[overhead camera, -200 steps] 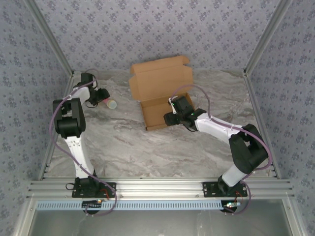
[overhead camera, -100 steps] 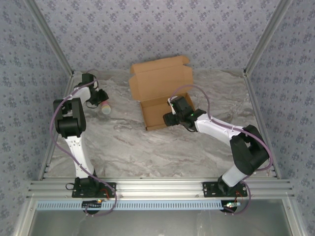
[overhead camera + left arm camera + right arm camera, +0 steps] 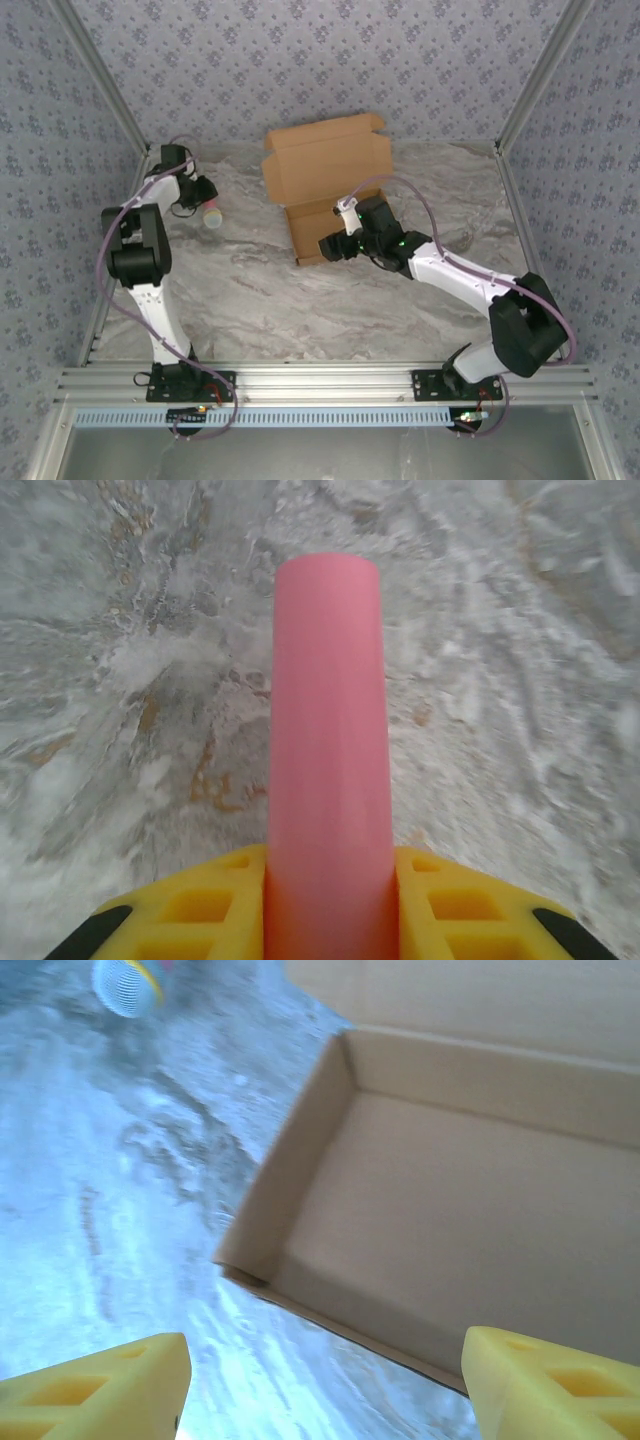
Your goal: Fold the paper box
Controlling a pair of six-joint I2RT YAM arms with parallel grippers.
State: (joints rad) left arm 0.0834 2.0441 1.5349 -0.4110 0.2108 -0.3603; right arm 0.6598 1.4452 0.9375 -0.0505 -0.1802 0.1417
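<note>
Two grippers: the left gripper (image 3: 330,890) pinches a pink stick (image 3: 326,700) (held tight); the right gripper (image 3: 325,1385) hangs wide open, empty, above the paper box (image 3: 450,1210).

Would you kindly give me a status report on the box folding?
Left gripper shut on pink stick, far left. Right gripper open over paper box, near edge. Tray formed, lid open. Stick clear of box.

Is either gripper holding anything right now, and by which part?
Left gripper holds the pink stick near one end; right gripper is open, holding nothing.
</note>
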